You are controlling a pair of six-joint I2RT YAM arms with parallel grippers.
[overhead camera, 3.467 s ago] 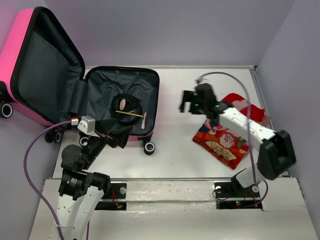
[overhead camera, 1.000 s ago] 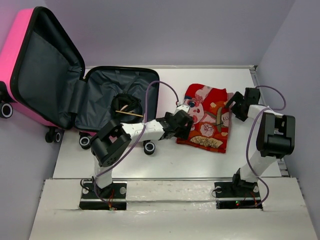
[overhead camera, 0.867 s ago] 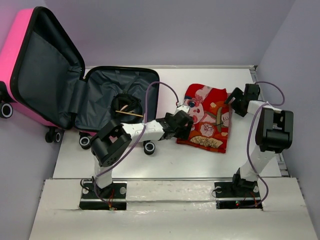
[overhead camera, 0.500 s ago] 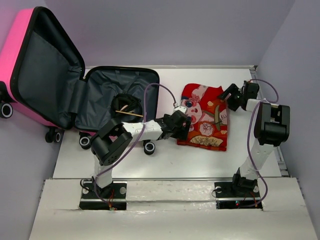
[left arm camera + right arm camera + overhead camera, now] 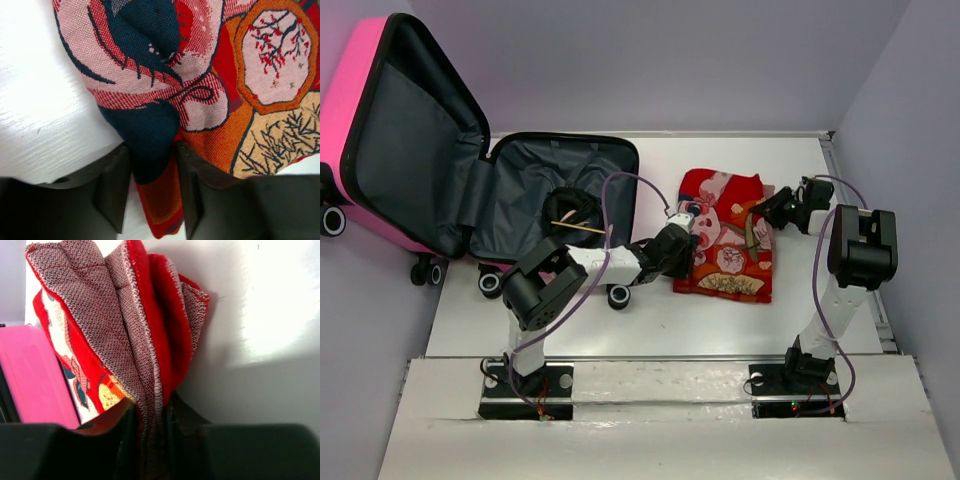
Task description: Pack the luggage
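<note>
- The left gripper (image 5: 152, 167) is closing on the dark-blue corner of the woven red cloth (image 5: 240, 100); the frame edge cuts off its finger bases.
- The right gripper (image 5: 150, 427) pinches the cloth's bunched far edge, and the folds hide its tips.
- The luggage (image 5: 420, 140), with a glossy pink shell and grey lining, lies open on the table (image 5: 720, 320) left of the cloth; its contents are indistinct.

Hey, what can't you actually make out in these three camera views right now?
Top view: the dark round thing in the luggage is too small to identify; the frame's left edge cuts off the lid.
Left wrist: the red cloth runs past the frame edges; the fold in the closing left gripper hides its inner pads.
Right wrist: bunched cloth covers the tips of the right gripper.
</note>
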